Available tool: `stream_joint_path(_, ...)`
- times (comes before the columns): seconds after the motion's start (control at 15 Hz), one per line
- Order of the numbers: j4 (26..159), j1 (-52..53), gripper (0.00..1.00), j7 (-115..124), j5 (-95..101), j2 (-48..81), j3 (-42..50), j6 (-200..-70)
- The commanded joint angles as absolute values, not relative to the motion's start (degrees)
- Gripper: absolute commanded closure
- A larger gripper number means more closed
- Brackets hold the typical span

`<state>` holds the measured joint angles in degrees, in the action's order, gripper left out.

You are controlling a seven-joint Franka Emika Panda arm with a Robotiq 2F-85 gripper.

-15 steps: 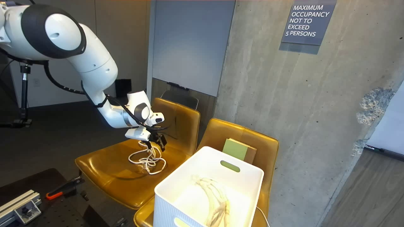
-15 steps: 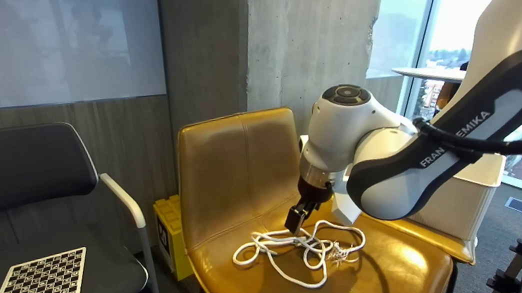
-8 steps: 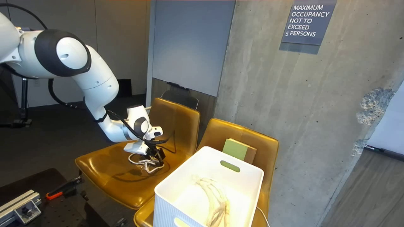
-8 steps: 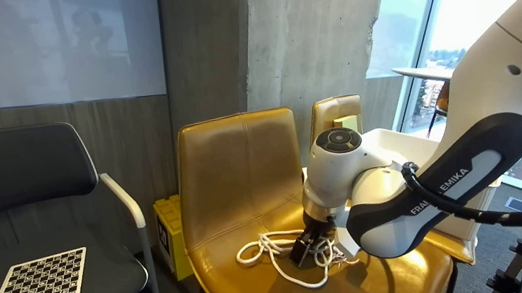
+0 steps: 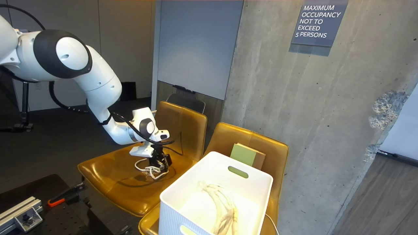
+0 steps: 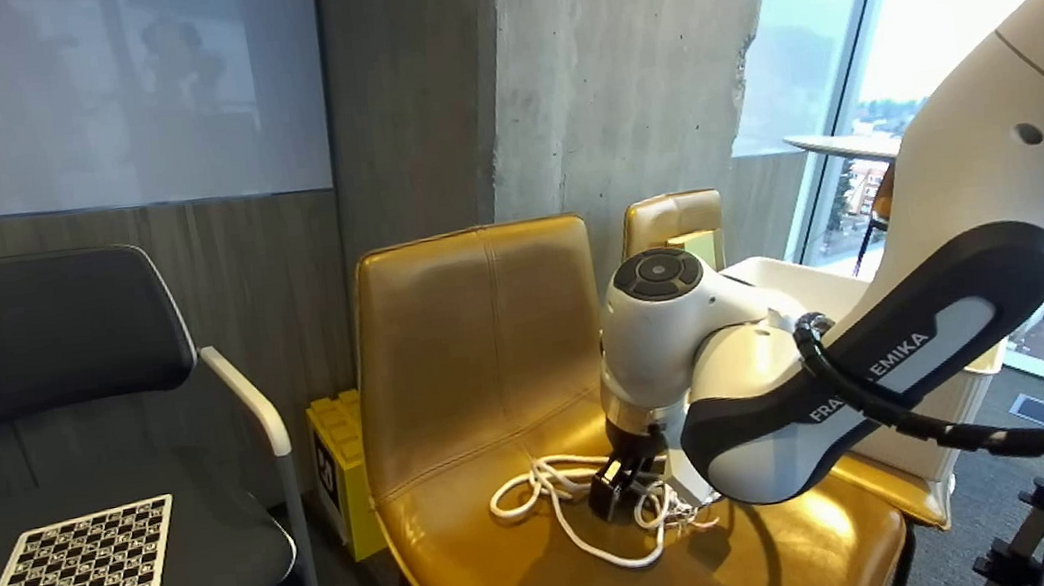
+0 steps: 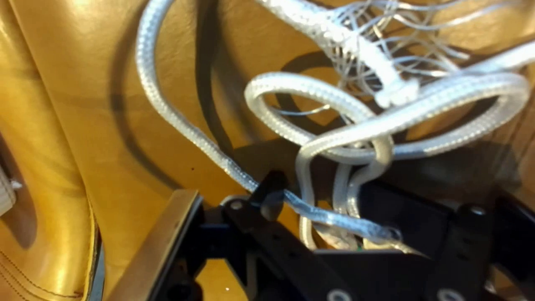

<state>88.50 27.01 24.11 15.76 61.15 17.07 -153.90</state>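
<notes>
Wrist view gives me the gripper [image 7: 328,198] partly spread: its jaws stand apart, with strands of the white rope [image 7: 351,133] in the gap and patches of tan chair [image 7: 83,92] showing through. In both exterior views the rope lies tangled on that chair, and I have the gripper among its loops; a white box [image 5: 176,215] sits on the neighbouring chair [image 5: 272,156].

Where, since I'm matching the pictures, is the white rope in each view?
In an exterior view: white rope below and left of centre, left of the white bin.
In an exterior view: white rope below centre, mostly to the right.
Wrist view: white rope across the centre and upper right, reaching the top edge.
Shared landmark: the tan chair seat under it in all three.
</notes>
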Motion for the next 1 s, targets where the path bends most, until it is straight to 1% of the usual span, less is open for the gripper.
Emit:
stream_joint_path(0.0,88.1,28.1,0.81,25.9,15.8,61.1,17.3,-151.2)
stream_joint_path(0.07,88.0,28.0,0.87,26.1,15.8,60.7,17.2,-150.4)
stream_joint_path(0.13,88.1,28.0,0.96,26.2,15.7,60.1,17.1,-149.6)
stream_joint_path(0.2,88.3,27.9,0.99,26.5,15.7,59.3,17.1,-148.8)
stream_joint_path(0.53,90.2,25.1,1.0,24.8,15.1,50.6,15.6,-143.5)
stream_joint_path(0.93,88.7,17.5,1.0,24.5,15.2,39.5,15.6,-135.8)
